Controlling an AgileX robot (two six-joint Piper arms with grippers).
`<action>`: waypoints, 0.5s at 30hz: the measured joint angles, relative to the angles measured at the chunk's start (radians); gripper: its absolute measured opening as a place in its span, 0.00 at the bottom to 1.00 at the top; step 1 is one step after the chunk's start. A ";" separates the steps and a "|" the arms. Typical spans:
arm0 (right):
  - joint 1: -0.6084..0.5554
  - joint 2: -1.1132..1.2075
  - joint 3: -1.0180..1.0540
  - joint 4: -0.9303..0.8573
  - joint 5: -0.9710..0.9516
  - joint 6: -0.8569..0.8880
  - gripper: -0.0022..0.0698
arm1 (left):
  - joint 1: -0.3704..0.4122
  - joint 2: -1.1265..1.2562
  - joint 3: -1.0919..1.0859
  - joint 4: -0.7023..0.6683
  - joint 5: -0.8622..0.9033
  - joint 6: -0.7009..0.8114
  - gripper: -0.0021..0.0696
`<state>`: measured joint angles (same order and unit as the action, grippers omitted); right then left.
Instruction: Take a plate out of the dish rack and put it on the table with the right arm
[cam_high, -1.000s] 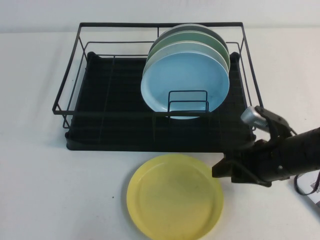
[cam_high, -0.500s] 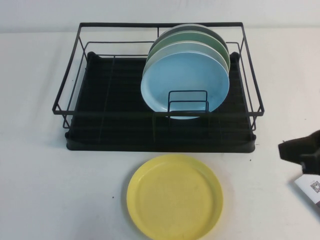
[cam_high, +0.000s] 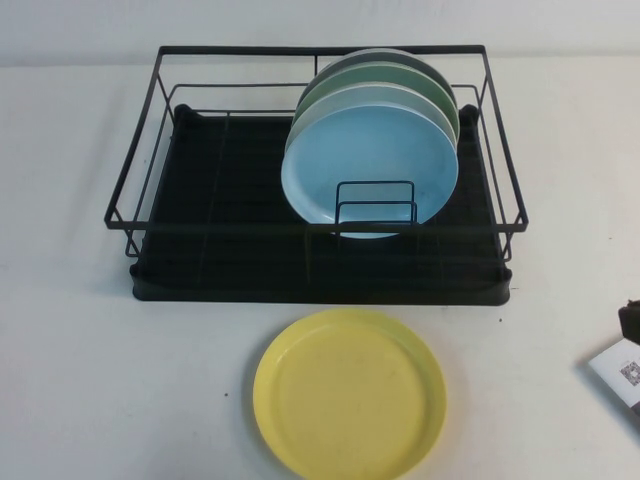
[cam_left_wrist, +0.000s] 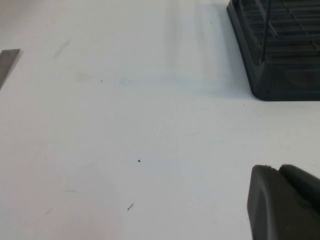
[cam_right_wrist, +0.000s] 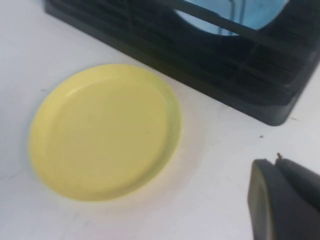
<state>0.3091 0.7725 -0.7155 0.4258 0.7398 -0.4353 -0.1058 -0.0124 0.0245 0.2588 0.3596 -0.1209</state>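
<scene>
The plate (cam_high: 349, 392) lies flat on the worktop (cam_high: 120, 390), just in front of the dish rack (cam_high: 318, 250), touching nothing. The rack holds a light-blue plate (cam_high: 370, 170) upright with green plates (cam_high: 420, 80) behind it. Only the right wrist view shows the right gripper (cam_right_wrist: 285, 202), near the plate; its fingers are shut. Only the left wrist view shows the left gripper (cam_left_wrist: 282, 202), beside the rack's corner; likewise shut.

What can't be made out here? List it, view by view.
- Right gripper: cut off by the right wrist view's edge, only two dark fingers show, shut together.
- Left gripper: likewise cropped in the left wrist view.
- Green plates: mostly hidden behind the light-blue plate; their count is unclear.
</scene>
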 joint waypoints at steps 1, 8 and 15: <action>0.000 -0.013 0.040 -0.008 -0.051 0.000 0.00 | 0.000 0.000 0.000 0.000 0.000 0.000 0.02; -0.150 -0.268 0.441 -0.026 -0.460 0.000 0.00 | 0.002 0.000 0.000 0.000 0.000 0.000 0.02; -0.272 -0.597 0.729 -0.015 -0.645 0.000 0.00 | 0.003 0.000 0.000 0.000 0.000 0.000 0.02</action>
<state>0.0370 0.1759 0.0136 0.4103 0.0950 -0.4353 -0.1028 -0.0124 0.0245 0.2588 0.3596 -0.1209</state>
